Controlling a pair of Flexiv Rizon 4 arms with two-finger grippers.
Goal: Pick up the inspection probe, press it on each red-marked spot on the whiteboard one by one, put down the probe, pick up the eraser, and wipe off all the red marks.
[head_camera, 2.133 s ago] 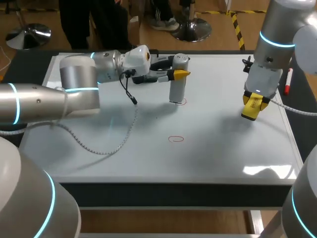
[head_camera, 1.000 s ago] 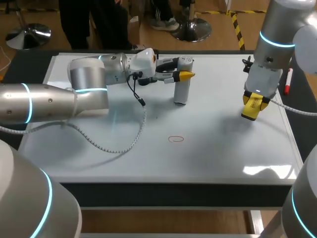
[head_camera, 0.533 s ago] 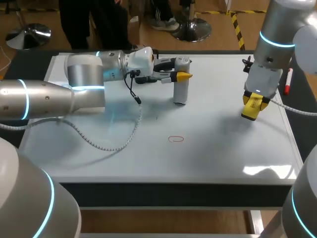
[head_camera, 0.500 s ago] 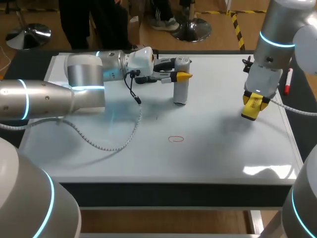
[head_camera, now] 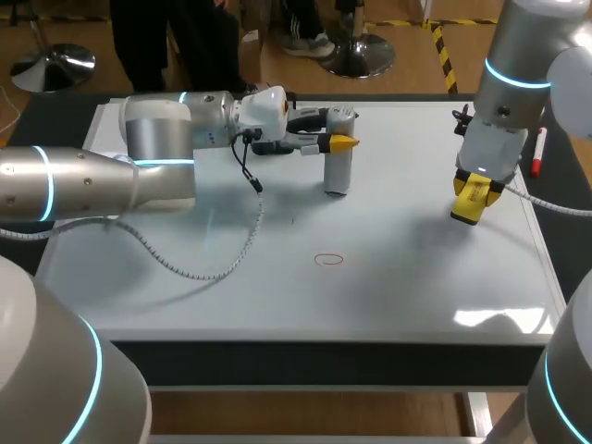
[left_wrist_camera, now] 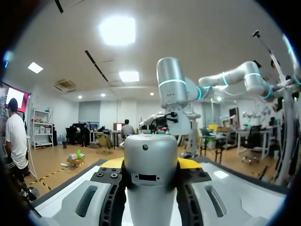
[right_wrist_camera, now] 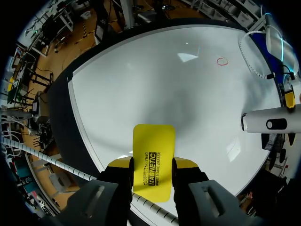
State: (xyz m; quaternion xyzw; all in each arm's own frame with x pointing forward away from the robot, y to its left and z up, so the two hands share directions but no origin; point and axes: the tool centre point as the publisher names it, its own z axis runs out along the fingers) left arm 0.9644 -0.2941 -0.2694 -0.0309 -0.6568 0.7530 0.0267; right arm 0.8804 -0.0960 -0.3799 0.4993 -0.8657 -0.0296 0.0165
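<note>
Two grips: the left gripper (left_wrist_camera: pixel 150 164) pinches the upright probe (left_wrist_camera: pixel 150 193); the right gripper (right_wrist_camera: pixel 153 163) pinches the eraser (right_wrist_camera: pixel 153 143). A red mark (right_wrist_camera: pixel 222 61) lies to the left of it, a marker pen (head_camera: pixel 536 151) nearby.

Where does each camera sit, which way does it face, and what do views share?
Head: above and behind, looking down on whiteboard; left arm and right arm show.
Left wrist: facing level across the whiteboard; left end effector grips the probe.
Right wrist: looking down on the whiteboard; right end effector grips the eraser.
Shared: head and right wrist show probe and red mark.
</note>
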